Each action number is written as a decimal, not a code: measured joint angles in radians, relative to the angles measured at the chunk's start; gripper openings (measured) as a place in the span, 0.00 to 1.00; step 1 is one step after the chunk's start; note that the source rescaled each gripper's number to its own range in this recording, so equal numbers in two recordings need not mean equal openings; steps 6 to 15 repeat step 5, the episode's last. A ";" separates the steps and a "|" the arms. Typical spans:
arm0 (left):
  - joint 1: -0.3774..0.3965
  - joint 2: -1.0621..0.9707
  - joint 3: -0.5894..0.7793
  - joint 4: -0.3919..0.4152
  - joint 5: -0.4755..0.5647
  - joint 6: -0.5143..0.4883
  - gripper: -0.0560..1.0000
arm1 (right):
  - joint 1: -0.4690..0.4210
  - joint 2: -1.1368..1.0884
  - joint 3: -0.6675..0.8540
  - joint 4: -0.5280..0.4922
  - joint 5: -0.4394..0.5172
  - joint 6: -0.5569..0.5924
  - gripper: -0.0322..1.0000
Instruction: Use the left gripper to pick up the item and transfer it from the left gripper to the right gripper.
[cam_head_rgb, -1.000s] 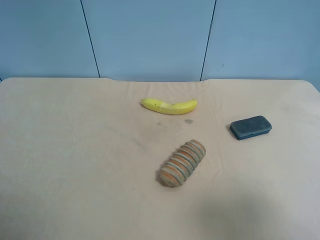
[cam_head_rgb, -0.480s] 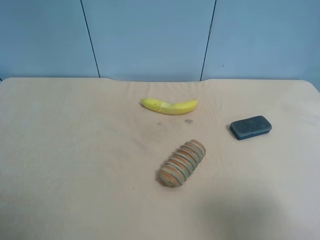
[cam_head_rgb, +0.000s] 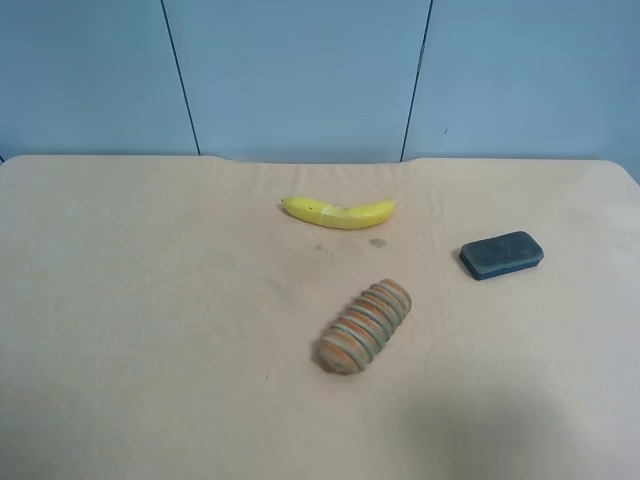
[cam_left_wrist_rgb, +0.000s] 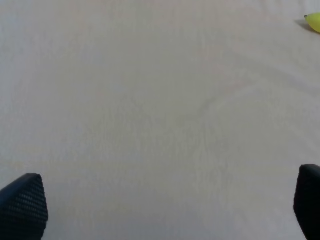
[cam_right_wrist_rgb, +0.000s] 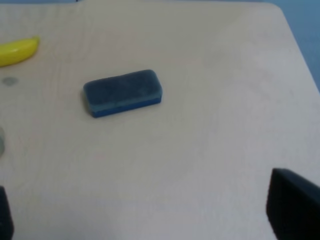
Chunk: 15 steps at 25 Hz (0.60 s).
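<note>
Item: I saw the eraser block (cam_head_rgb: 501, 254) lying flat on the table (cam_head_rgb: 150, 330), felt side up, toward the right edge in the exterior high view; nothing touched it. In the right wrist view the block (cam_right_wrist_rgb: 123, 92) showed its dark felt top and blue base.

Banana: I noted the banana (cam_head_rgb: 338, 212) toward the far middle of the table, left of the eraser block and well apart from it.

Ribbed cylinder: I found the orange-and-grey ribbed cylinder (cam_head_rgb: 365, 325) lying on its side near the table's middle, nearer than the banana and apart from both other objects.

Left gripper: I saw only the two black fingertips (cam_left_wrist_rgb: 22, 205) of the left gripper (cam_left_wrist_rgb: 165, 207), at opposite edges of the left wrist view. They were spread wide over bare table and held nothing.

Right gripper: I saw the dark fingertips (cam_right_wrist_rgb: 292, 205) of the right gripper (cam_right_wrist_rgb: 150, 212) at opposite edges of the right wrist view, spread wide and holding nothing. The eraser block lay on the table beyond them, well apart.

Arms: I saw neither arm in the exterior high view.
</note>
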 joint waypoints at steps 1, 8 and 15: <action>0.000 0.000 0.000 0.000 0.000 0.000 1.00 | 0.000 0.000 0.000 0.000 0.000 0.000 1.00; 0.000 0.000 0.000 0.000 0.000 0.000 1.00 | 0.000 0.000 0.000 0.000 0.000 0.000 1.00; 0.000 0.000 0.000 0.000 0.000 0.000 1.00 | 0.000 0.000 0.000 0.000 0.000 0.000 1.00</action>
